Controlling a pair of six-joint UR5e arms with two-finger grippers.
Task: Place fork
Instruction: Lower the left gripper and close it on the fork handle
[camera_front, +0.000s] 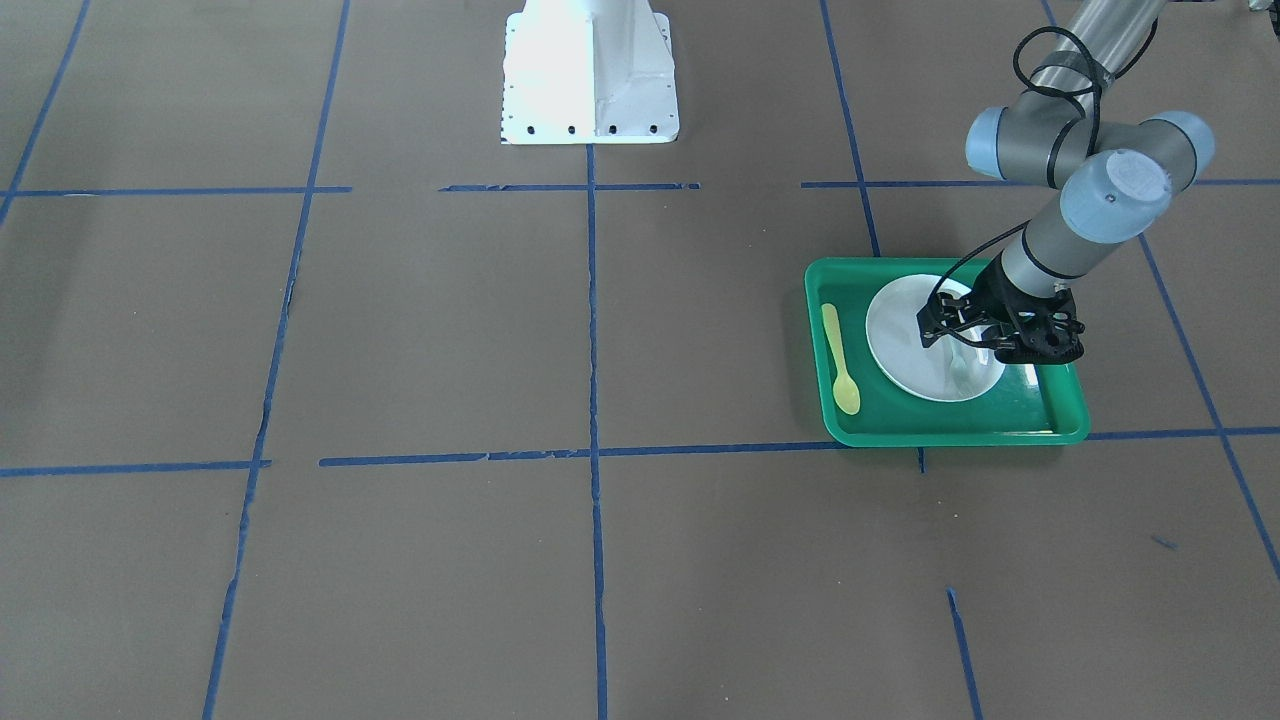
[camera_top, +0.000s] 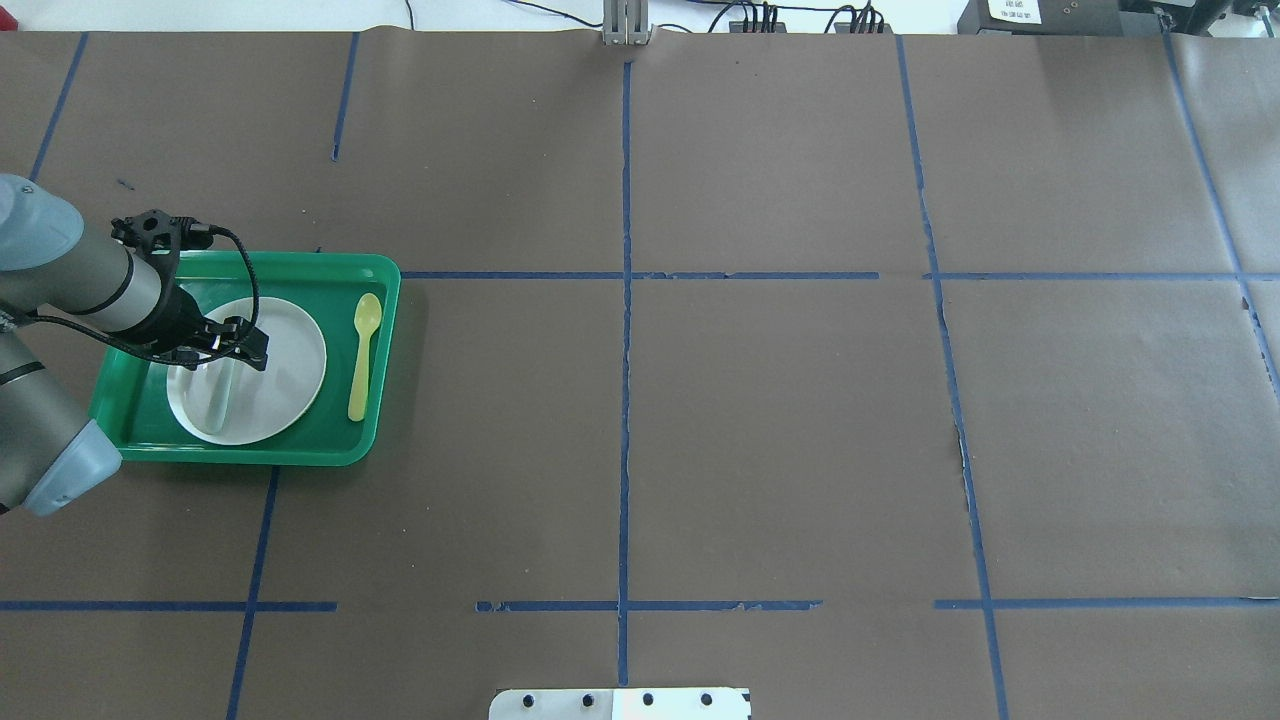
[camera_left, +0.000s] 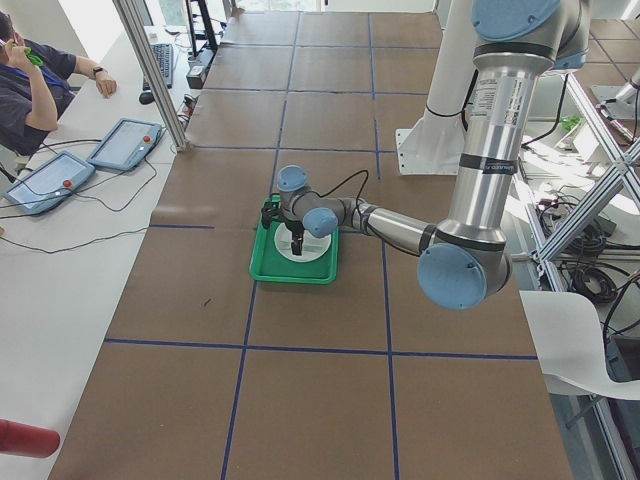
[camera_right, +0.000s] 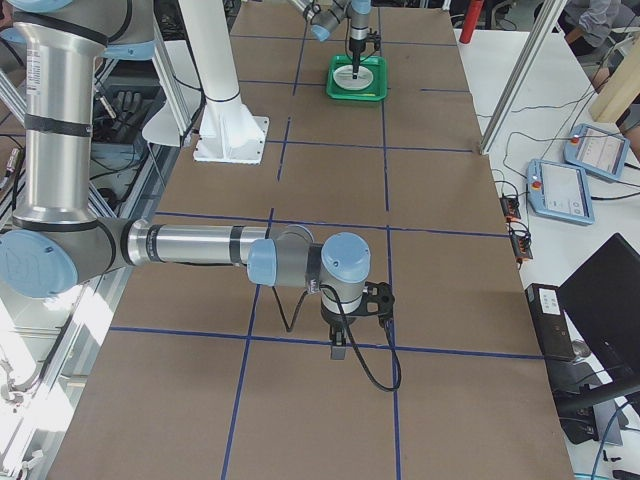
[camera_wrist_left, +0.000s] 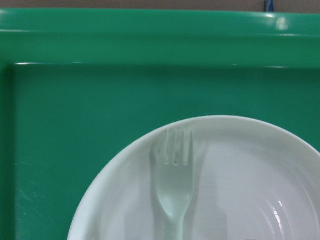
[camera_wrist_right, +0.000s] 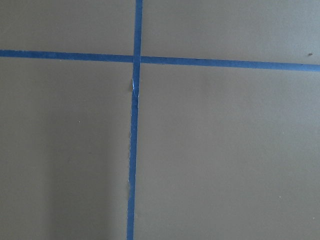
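While the left arm reaches in over the green tray (camera_top: 300, 266), its tool (camera_top: 222, 356) hangs above the white plate (camera_top: 292, 350) with its two black fingers spread apart and nothing clamped between them. Below it, the fork (camera_wrist_left: 175, 175) lies flat on the plate. It is pale and nearly the same colour as the plate, so it is hard to pick out in the wide views. From the left wrist camera, the short tines sit close to the plate's edge and point toward one wall of the tray, and the slim handle runs back out of the bottom of that view. Soft shadows fall on the plate on either side of the fork.

Beside the plate, on the side toward the middle of the counter (camera_top: 760, 430), a yellow spoon (camera_top: 363, 355) lies on the tray floor with its length along the tray's short wall.

Far from the tray, the right arm holds its tool (camera_right: 338, 348) over bare brown counter, near a crossing of blue tape lines (camera_wrist_right: 133, 150). It points down. Only the side camera shows this tool, and the right wrist camera shows no fingers, so I cannot tell whether they are apart or together.
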